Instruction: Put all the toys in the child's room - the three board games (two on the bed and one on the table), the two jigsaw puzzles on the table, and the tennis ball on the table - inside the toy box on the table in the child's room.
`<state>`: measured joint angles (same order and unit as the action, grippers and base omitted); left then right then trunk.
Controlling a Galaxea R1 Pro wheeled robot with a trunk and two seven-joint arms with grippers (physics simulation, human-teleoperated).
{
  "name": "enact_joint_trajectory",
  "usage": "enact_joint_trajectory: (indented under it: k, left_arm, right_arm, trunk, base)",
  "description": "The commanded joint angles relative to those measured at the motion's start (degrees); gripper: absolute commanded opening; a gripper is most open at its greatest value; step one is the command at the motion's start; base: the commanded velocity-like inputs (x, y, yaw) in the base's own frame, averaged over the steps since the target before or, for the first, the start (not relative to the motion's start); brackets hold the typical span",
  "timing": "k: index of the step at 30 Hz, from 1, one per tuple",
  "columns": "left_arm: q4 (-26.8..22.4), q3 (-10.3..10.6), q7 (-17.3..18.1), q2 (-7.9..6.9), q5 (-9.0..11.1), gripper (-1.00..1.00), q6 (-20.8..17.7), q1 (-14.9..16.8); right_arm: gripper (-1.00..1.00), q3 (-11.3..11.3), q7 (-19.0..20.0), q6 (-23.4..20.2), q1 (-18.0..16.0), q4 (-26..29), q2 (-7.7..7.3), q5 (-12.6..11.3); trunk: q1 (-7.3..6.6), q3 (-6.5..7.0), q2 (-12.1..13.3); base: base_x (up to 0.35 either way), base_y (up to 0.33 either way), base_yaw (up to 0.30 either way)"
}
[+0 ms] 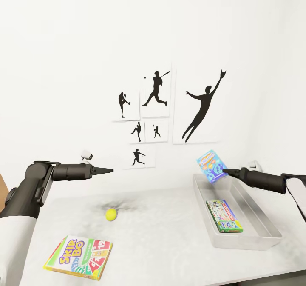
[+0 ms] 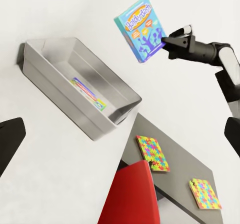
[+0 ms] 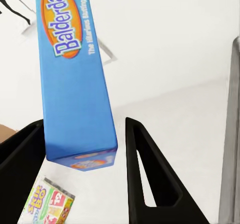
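Stretching across the lower part of the head view, the table (image 1: 170, 218) is carrying the toy box (image 1: 199, 192) at its right side, with the bin's long axis running away from the robot toward the wall. Inside that bin a green-edged board game (image 1: 224, 215) is already lying flat on the floor, near the close end. Above the far end of the bin, the right gripper (image 1: 224, 172) is holding the blue board game (image 1: 211, 166) by one edge, the box standing tilted in the air well clear of the rim; in the right wrist view the blue box is sitting against one finger (image 3: 20, 159) while a gap is showing toward the other, so the grip looks loose, though that is a judgement. The coming release is turning on this: the bin's open floor is lying directly below and slightly toward the robot from the held box, so the right arm is the one placed for it. The left gripper (image 1: 109, 170) is hovering empty over the left of the table with its fingers spread wide open, the SKIP-BO game (image 1: 79, 257) and the tennis ball (image 1: 111, 214) lying below it. Two jigsaw puzzles (image 2: 153, 153) are resting on the lower dark section.
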<state>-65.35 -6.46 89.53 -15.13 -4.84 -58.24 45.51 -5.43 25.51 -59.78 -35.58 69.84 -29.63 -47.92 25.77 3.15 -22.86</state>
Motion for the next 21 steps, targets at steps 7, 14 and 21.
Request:
enact_joint_trajectory:
  k: [7,14,21]
  left_arm:
    - [-0.04,-0.03,0.47,0.01,-0.52,1.0,-0.57,0.01]
    - [-0.04,-0.04,0.47,0.01,-0.52,1.0,-0.56,0.01]
    - [-0.04,0.01,0.47,0.01,-0.52,1.0,-0.56,0.01]
  right_arm:
    - [-1.0,8.38,3.3,-0.22,-9.31,-9.53,-0.09,0.46]
    - [-1.0,14.94,13.26,-0.22,-17.28,-17.29,-2.12,1.25]
    - [-1.0,17.42,15.34,-0.22,-18.79,-19.35,-6.94,1.16]
  trunk:
    - [0.02,-0.03,-0.06]
    - [0.02,-0.03,-0.06]
    - [0.02,-0.03,-0.06]
  base:
    - [0.0,0.0,0.0]
    - [0.0,0.0,0.0]
    - [0.0,0.0,0.0]
